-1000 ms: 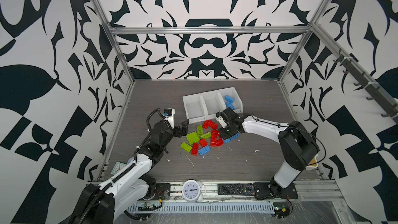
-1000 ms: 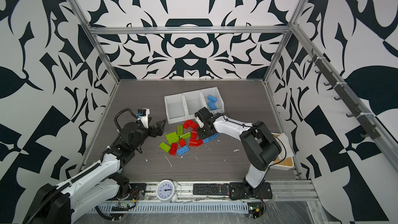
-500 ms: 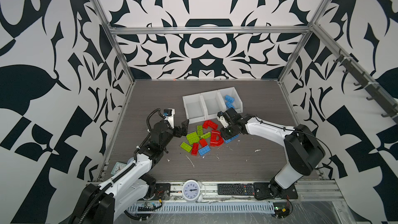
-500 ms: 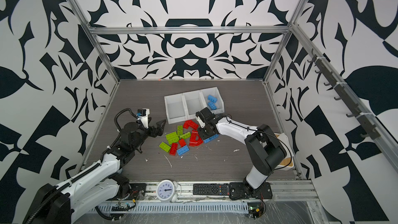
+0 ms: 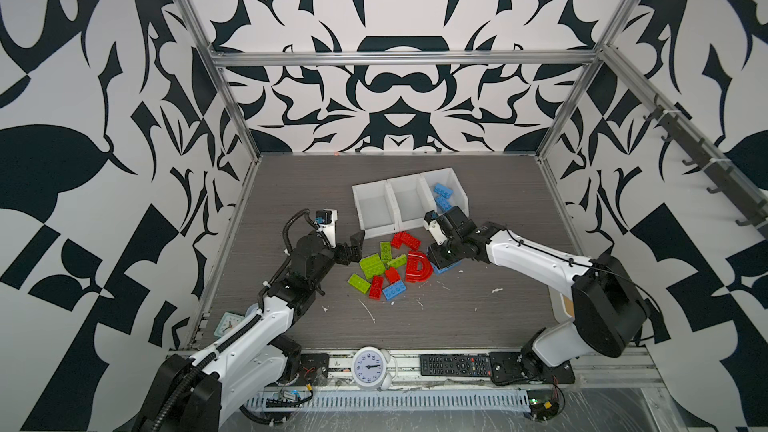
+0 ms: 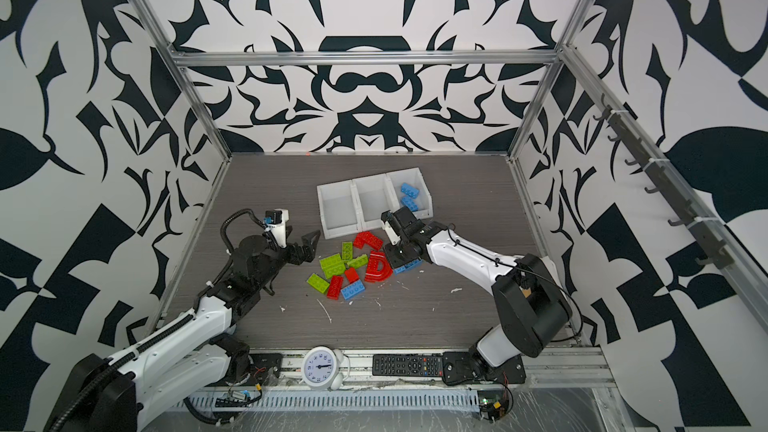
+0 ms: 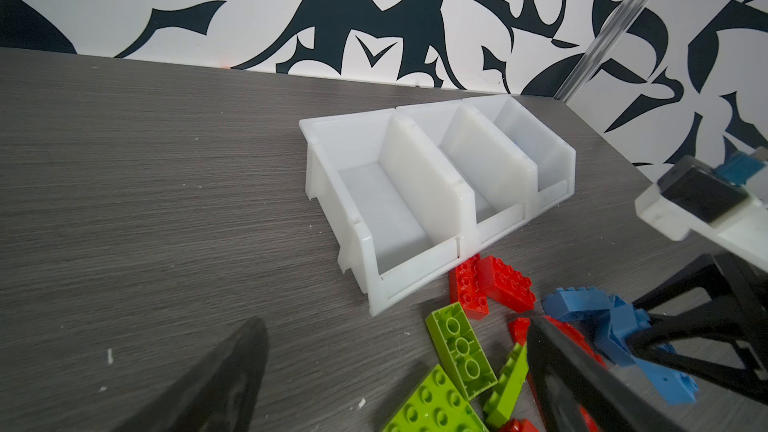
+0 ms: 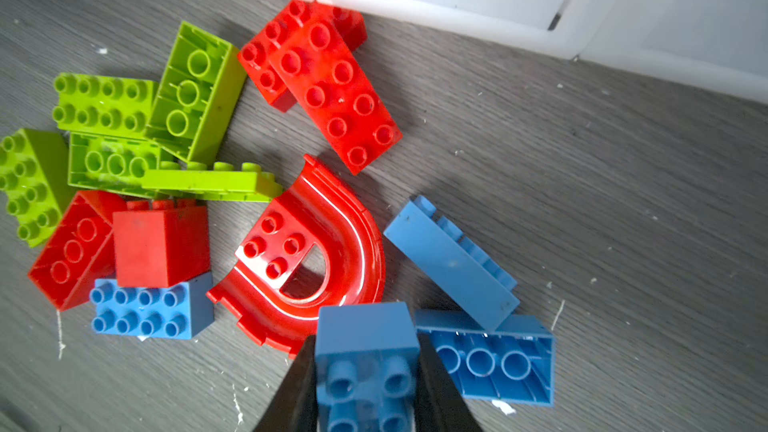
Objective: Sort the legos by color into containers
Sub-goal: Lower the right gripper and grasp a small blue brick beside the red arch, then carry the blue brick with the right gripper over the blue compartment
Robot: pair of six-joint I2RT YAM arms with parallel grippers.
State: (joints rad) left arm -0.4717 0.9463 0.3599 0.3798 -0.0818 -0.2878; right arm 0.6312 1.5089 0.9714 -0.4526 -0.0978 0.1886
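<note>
Your right hand (image 5: 441, 260) is clamped on a small blue brick (image 8: 365, 326) at the edge of the pile of legos (image 5: 388, 263), and it has cleared the tabletop (image 5: 478, 313). The likeliest trouble is the crowding around it. The brick hangs in the air near the rim of the red D-shaped arch (image 8: 357, 234), and beside it a long blue plate (image 8: 451, 261) leans on an upturned blue brick (image 8: 486, 361). A dip on the way could drag the arch or topple the plate. The fingers seem to hold the brick only by its sides, so a quick swing may let it pivot or slip. Its home should be the containers (image 5: 376, 226), at the end bin (image 5: 462, 201) where two blue bricks (image 5: 441, 189) already lie. That bin is close behind the wrist, so a low carry could clip its front lip and shove the whole row. Your left hand (image 5: 356, 246) hangs wide open and empty by the green side of the pile. If both arms move in together, they could collide.
</note>
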